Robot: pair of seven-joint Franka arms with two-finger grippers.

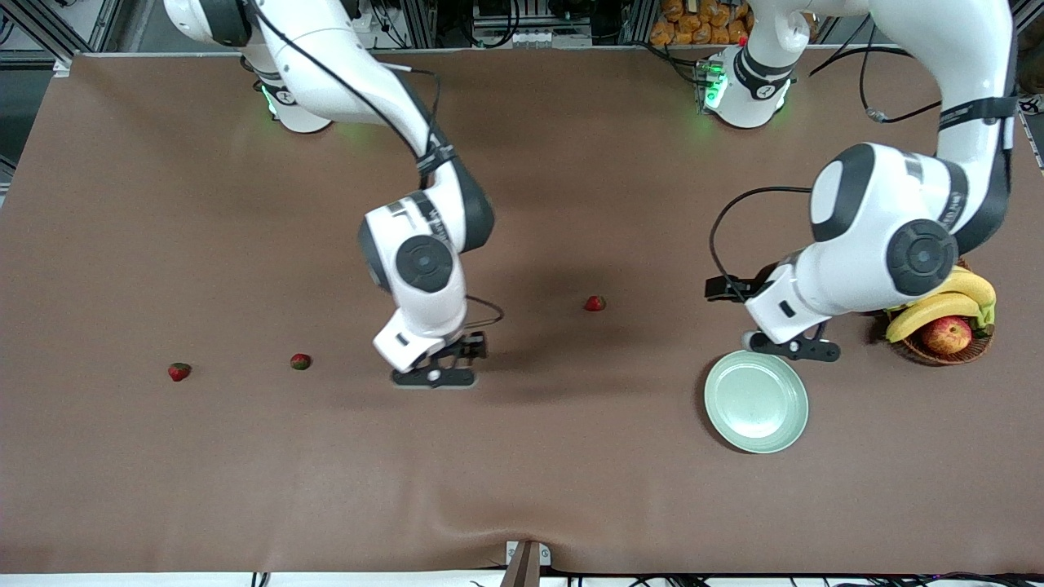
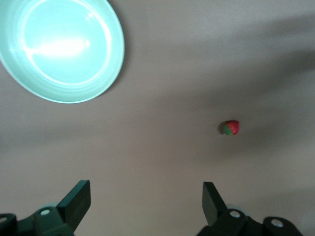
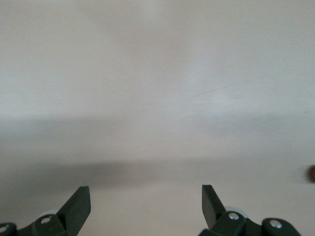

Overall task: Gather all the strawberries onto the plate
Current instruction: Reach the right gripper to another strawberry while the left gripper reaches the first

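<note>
Glossy mint plate (image 1: pixel 756 401) on a matt brown cloth-like table cover (image 1: pixel 245 473).

A brown cloth-covered table (image 1: pixel 571 505) fills the room's view, with metal framing (image 1: pixel 49 24) above it.

A robotics lab, set up for tests. Two white arms (image 1: pixel 424 244) (image 1: pixel 889 244) are bolted at the edge of a table (image 1: pixel 522 489) covered in plain brown cloth. Aluminium framing (image 1: pixel 81 24) and loose cables (image 1: pixel 506 24) run along the bases' edge, and green status lights (image 1: pixel 716 90) glow on the bases.
</note>
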